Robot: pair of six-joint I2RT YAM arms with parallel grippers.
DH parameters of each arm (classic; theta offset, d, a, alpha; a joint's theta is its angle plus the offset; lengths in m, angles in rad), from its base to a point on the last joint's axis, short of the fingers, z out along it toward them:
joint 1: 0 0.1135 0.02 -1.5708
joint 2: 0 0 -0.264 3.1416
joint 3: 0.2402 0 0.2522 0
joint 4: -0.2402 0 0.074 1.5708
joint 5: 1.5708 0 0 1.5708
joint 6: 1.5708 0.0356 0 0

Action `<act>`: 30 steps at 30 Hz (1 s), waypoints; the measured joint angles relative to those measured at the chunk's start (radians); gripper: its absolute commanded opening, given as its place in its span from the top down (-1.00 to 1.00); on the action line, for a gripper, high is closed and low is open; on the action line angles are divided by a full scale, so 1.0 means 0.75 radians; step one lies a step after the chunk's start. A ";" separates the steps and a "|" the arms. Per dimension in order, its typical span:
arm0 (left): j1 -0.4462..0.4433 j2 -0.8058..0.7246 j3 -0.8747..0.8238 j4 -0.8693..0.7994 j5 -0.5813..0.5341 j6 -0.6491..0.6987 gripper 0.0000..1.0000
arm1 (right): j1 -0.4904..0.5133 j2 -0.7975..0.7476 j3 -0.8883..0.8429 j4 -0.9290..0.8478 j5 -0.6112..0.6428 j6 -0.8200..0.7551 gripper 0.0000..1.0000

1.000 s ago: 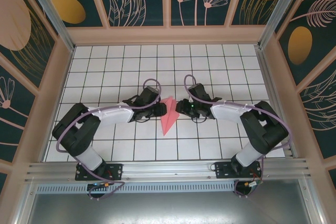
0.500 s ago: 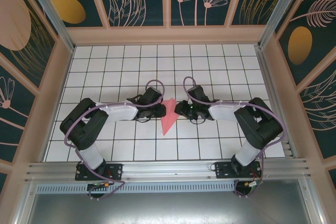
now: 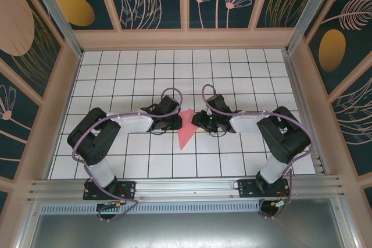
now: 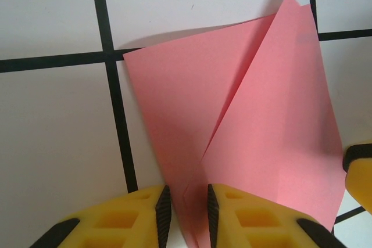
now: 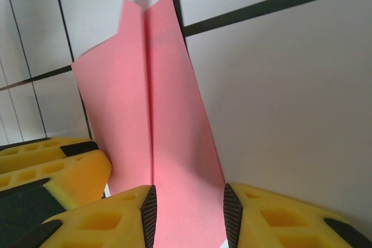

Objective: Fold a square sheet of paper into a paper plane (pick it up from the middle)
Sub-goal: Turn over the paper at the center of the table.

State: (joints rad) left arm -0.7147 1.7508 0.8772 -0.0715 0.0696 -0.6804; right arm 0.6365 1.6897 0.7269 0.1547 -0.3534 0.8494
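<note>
Paper: square sheet of paper creased to a point, centre of table | left gripper: jaws narrow over its left edge, probably to pinch a crease, grip unclear | right gripper: jaws half apart around opposite edge, probably steadying, grip unclear

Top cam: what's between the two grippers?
The folded salmon-pink paper sheet, on the white gridded table, between left gripper and right gripper; top external view.

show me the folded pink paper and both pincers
salmon-pink folded paper [image 3: 186, 129], top view, middle of sheet
left yellow-tipped pincer [image 4: 187, 216], left wrist view, midway between fingertips
right yellow-tipped pincer [image 5: 189, 219], right wrist view, midway between fingertips
</note>
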 measured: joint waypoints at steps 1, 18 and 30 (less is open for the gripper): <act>0.001 0.001 0.000 0.000 -0.001 0.000 0.52 | 0.000 0.003 0.004 0.001 -0.006 0.004 0.21; 0.004 -0.010 -0.026 0.027 -0.004 -0.005 0.58 | 0.020 0.110 0.035 0.218 -0.175 0.030 0.05; 0.004 -0.028 -0.069 0.090 -0.005 -0.026 0.59 | 0.024 0.127 0.001 0.437 -0.205 0.181 0.08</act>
State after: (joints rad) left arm -0.7120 1.7294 0.8257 -0.0040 0.0658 -0.7002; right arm 0.6548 1.7851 0.7273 0.4828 -0.5076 0.9852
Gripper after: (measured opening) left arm 0.207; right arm 0.487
